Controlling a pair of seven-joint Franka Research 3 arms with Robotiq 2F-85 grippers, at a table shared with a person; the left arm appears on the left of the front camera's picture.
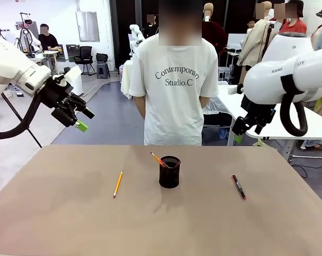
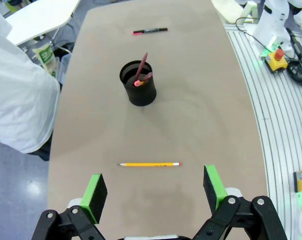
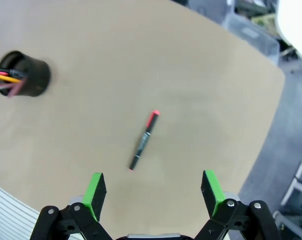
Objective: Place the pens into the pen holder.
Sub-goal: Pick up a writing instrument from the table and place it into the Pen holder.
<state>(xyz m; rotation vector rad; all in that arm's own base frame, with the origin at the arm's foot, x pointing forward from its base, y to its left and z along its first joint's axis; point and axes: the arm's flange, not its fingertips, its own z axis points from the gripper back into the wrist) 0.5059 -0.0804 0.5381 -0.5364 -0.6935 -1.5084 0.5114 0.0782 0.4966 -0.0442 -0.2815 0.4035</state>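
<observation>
The black mesh pen holder stands at the table's middle with pens sticking out of it, also seen in the left wrist view and right wrist view. A yellow pencil lies to its left, straight ahead of my open left gripper. A black marker with red ends lies to the right, ahead of my open right gripper. Both grippers hang high above the table, the left at the left, the right at the right, nothing in either.
A person in a white T-shirt stands at the far edge, hands behind the back. The brown table has open room all round the holder. A white table stands at the right.
</observation>
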